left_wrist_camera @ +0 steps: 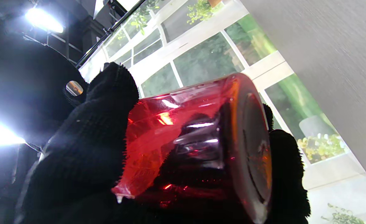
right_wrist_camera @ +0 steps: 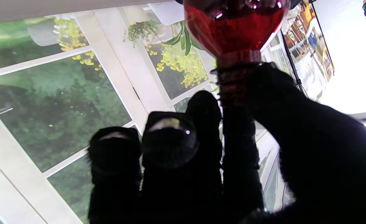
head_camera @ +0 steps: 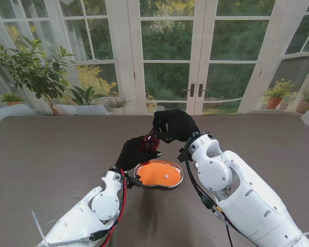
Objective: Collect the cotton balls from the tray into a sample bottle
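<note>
A red see-through sample bottle [head_camera: 149,143] is held above the table, just beyond the tray, with my left hand [head_camera: 131,153] shut around its body. The left wrist view shows the bottle [left_wrist_camera: 195,140] tilted between my black-gloved fingers [left_wrist_camera: 86,149]. My right hand [head_camera: 174,125] is at the bottle's far end. In the right wrist view its thumb and fingers [right_wrist_camera: 201,161] close around the threaded neck of the bottle [right_wrist_camera: 236,28], hiding the mouth. The orange kidney-shaped tray [head_camera: 181,177] lies nearer to me, with one small white cotton ball [head_camera: 166,176] in it.
The dark brown table [head_camera: 51,154] stretches to both sides of the tray. French doors and potted plants [head_camera: 33,72] stand beyond its far edge. A red cable [head_camera: 122,198] runs along my left forearm.
</note>
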Robot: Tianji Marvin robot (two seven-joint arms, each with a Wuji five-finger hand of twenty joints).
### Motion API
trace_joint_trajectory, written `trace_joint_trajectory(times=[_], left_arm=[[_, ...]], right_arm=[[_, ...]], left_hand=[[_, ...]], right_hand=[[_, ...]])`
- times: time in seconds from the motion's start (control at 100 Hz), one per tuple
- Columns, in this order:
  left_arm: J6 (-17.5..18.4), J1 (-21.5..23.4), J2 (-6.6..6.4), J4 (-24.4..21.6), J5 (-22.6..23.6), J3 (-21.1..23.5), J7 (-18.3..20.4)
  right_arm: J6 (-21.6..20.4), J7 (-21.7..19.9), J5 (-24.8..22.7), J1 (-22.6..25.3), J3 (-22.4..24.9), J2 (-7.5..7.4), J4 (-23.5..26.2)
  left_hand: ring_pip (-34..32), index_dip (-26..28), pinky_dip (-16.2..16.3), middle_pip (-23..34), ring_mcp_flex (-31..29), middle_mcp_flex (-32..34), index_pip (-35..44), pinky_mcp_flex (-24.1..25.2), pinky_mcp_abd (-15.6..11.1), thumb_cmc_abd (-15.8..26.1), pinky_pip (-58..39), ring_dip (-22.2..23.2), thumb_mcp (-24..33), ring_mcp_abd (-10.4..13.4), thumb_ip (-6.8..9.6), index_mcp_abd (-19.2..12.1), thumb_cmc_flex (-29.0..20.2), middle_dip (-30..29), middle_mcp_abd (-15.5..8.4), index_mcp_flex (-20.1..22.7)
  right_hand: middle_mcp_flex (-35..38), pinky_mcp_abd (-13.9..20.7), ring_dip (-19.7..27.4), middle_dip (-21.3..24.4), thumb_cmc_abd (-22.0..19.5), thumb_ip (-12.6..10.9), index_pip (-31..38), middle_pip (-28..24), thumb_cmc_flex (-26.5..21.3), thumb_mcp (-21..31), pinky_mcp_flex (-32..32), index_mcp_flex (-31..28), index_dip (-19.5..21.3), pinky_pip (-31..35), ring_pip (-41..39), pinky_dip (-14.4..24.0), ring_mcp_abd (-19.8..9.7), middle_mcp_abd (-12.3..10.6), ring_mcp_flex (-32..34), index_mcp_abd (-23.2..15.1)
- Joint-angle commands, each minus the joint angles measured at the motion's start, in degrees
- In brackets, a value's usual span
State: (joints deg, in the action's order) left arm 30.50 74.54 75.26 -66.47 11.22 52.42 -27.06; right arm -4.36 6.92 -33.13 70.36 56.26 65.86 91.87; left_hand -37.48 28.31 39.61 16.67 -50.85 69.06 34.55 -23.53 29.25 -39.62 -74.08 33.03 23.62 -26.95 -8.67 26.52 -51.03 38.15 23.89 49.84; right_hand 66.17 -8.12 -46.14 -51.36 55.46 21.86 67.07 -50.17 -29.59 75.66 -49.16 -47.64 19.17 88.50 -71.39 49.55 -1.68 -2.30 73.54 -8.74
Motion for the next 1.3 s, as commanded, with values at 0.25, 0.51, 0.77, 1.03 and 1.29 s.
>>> trace_joint_trajectory(times=[0.25,0.51,0.77,1.03,1.29], left_arm=[[-0.33,0.43,0.03,-1.56,0.31,0.17,1.1],[-0.09,0.48,0.06,-1.87,0.6,0.18,0.78],[-0.11,0.67,0.06,-2.0,0.38,0.17,0.86],[-0.37,0.94,0.0,-2.39,0.28,0.28,0.92],[-0.37,1.15,-0.1,-2.7,0.16,0.42,1.16]], right_arm=[[1.08,-5.57,0.65,-0.47,0.29,-0.56,0.91],[1.01,-6.91,1.49,-1.01,0.22,-0.73,0.75],[0.0,-5.38,1.74,-0.96,0.67,-0.43,0.23],[-0.65,-5.77,2.88,-0.53,1.45,-0.47,0.63],[-0.07,-6.47,4.95,-0.77,1.22,-0.32,0.42]], left_hand=[[-1.03,0.95,0.32,1.18,-1.84,5.02,7.46,0.44,-5.0,10.3,-2.59,-0.3,20.55,4.83,-0.51,-21.6,-9.71,-0.43,-11.79,9.35],[-0.99,0.95,0.35,1.18,-1.76,4.96,7.43,0.41,-5.03,10.39,-2.62,-0.31,20.51,4.73,-0.51,-21.57,-9.73,-0.45,-11.66,9.36],[-1.0,1.0,0.38,1.23,-1.65,4.92,7.43,0.54,-4.92,10.44,-2.58,-0.29,20.38,4.67,-0.49,-21.32,-9.83,-0.45,-11.57,9.36],[-1.03,0.99,0.43,1.2,-1.42,4.82,7.33,0.61,-4.89,10.57,-2.6,-0.25,20.16,4.67,-0.48,-21.39,-9.84,-0.49,-11.43,9.28],[-1.05,1.01,0.48,1.14,-1.35,4.73,7.3,0.64,-4.82,10.7,-2.61,-0.25,20.07,4.48,-0.4,-21.25,-10.04,-0.57,-11.39,9.32]], right_hand=[[-2.46,-1.1,0.54,-2.03,-1.25,0.98,9.47,-3.39,5.03,-0.65,1.03,4.54,8.02,0.97,-0.09,1.34,-1.17,-0.62,2.03,1.41],[-1.09,-1.38,0.06,-1.27,-2.74,1.08,17.39,-5.4,7.16,-1.7,0.82,1.76,13.38,1.3,-1.37,1.71,-0.95,-0.93,2.05,-0.97],[1.54,-1.12,-0.23,0.63,-2.4,1.33,11.79,-1.46,6.93,-1.86,-0.25,2.0,13.59,0.86,-1.6,1.11,-0.5,-0.73,1.96,-9.74],[0.58,-1.05,0.13,2.43,-10.32,0.28,5.26,0.29,10.04,-3.86,0.67,4.24,8.48,0.71,-0.52,1.48,-0.04,-0.04,1.94,-5.57],[2.19,-2.36,-0.06,3.3,-24.39,-2.36,3.9,0.66,13.12,-5.0,1.43,-0.88,6.39,1.05,-0.82,2.18,1.89,1.09,1.84,-0.62]])
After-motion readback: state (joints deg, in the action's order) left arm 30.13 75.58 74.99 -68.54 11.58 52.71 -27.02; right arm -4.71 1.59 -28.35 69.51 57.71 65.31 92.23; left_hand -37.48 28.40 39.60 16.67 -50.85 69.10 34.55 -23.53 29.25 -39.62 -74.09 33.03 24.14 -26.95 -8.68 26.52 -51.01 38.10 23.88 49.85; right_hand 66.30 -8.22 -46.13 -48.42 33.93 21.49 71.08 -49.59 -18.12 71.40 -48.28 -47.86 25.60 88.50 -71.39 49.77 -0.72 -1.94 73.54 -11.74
